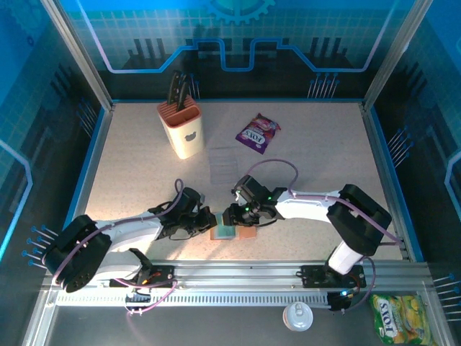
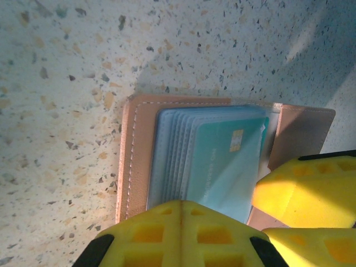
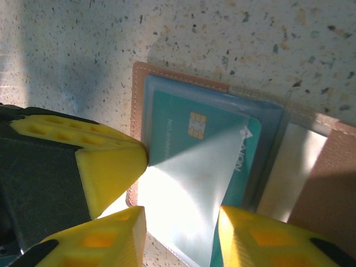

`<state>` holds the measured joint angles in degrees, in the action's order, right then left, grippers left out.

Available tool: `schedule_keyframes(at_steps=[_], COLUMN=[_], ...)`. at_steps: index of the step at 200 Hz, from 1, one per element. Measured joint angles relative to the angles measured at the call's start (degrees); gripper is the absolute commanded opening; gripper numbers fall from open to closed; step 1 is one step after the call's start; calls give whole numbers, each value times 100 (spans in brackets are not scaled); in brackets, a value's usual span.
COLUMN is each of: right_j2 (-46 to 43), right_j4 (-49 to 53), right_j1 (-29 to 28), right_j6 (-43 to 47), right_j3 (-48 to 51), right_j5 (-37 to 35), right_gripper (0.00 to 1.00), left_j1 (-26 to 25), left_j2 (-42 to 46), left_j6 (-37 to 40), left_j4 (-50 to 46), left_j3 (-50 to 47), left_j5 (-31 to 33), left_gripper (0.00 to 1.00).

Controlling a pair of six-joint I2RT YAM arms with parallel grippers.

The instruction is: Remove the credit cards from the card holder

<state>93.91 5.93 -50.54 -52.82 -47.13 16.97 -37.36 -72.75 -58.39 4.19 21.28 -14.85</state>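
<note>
- Tan holder [image 2: 138,156] lies open on the desk [image 2: 55,83], teal chip card [image 3: 183,139] in the top sleeve [image 3: 267,117].
- My left tool [image 2: 181,214] is clenched; right tool [image 3: 181,222] is parted over the card.

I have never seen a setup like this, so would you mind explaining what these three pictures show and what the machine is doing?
This is a pair of robot arms bolted at the near edge of a table, each ending in a two-finger gripper with yellow pads. The wide picture looks down from above and behind the arms. The other two come from cameras on the wrists.

On the table stand a knife block and a purple snack packet. Between the arms lies an open brown card holder with a teal card in its clear sleeves.

The left gripper is shut, and its tips seem to press the holder's edge down. The right gripper has its jaws apart over the teal card and does not clearly hold anything.
</note>
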Motion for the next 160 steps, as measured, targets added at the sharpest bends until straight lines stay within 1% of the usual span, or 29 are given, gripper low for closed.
schedule_keyframes(at_steps=[73, 160], right_j2=[125, 92], right_j4=[-221, -118], right_j1=[74, 111], right_j6=[-39, -31], right_j3=[57, 66], right_j5=[63, 17], right_gripper=[36, 37], left_j1=[0, 0], left_j2=[-103, -153], left_j6=[0, 0], left_j4=[85, 90], left_j3=[35, 72], left_j5=[-35, -39], left_gripper=[3, 3])
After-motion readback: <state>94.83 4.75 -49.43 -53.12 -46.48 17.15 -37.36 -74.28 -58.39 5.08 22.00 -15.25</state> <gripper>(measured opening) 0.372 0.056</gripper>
